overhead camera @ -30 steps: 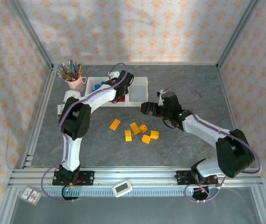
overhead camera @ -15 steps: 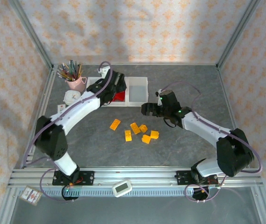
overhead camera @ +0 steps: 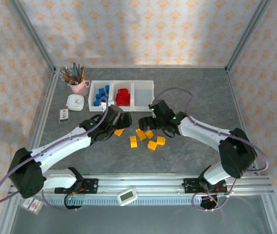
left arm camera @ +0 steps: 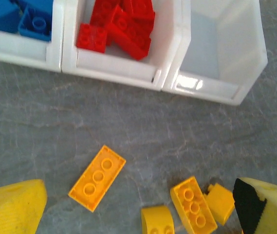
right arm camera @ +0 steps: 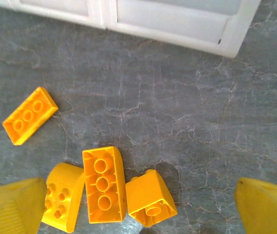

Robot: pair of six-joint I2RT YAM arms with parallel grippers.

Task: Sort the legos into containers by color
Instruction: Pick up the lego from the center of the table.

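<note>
From above, three joined square translucent white plastic bins (overhead camera: 143, 84) stand in a row at the far side of the grey table (overhead camera: 201, 92). Small blue bricks (overhead camera: 101, 94) lie in the left one and red bricks (overhead camera: 123, 96) in the middle one. Six yellow-orange plastic bricks (overhead camera: 152, 145) lie scattered on the table near the bins, with the left gripper (overhead camera: 116, 124) and right gripper (overhead camera: 146, 123) over them. In the left wrist view, yellow fingers (left arm camera: 11, 207) are wide apart, released, above an oblong yellow-orange brick (left arm camera: 97, 178). In the right wrist view, the fingers (right arm camera: 11, 207) are likewise spread, released, above three close-set bricks (right arm camera: 103, 184).
</note>
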